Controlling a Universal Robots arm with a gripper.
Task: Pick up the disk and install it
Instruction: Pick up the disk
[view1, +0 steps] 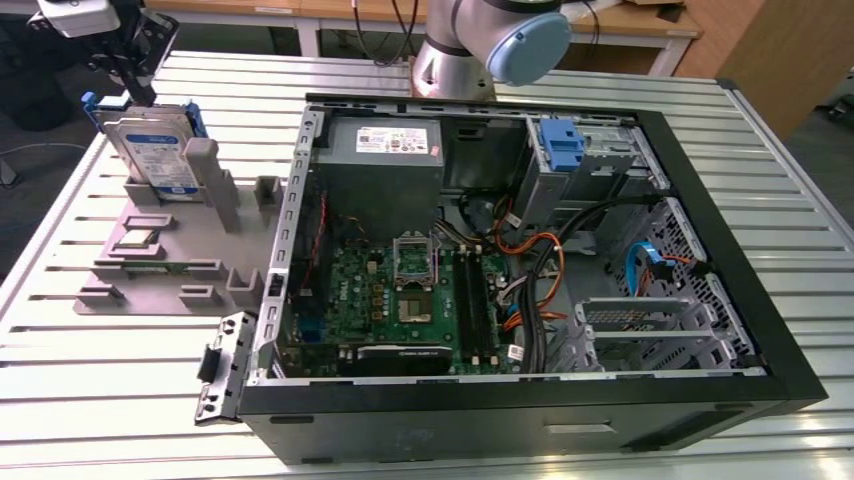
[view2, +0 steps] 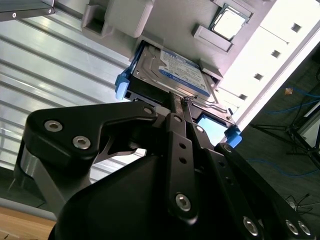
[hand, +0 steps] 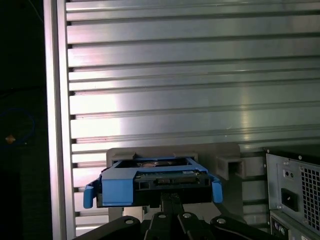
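The table (view1: 120, 400) is a bed of ribbed aluminium slats, pale and glaring under the light. A wooden bench (view1: 641, 22) stands behind it and dark floor lies off its edges. An open computer case (view1: 767, 330) lies flat on the table. At the exterior view's left, the disk (view1: 147, 150) stands upright in a grey holder (view1: 147, 265), well apart from the case's bays. The gripper (view2: 181, 100) hangs just over it with its fingers (view2: 174, 114) drawn together, tips at the disk's blue-railed edge. Whether they pinch it, I cannot tell.
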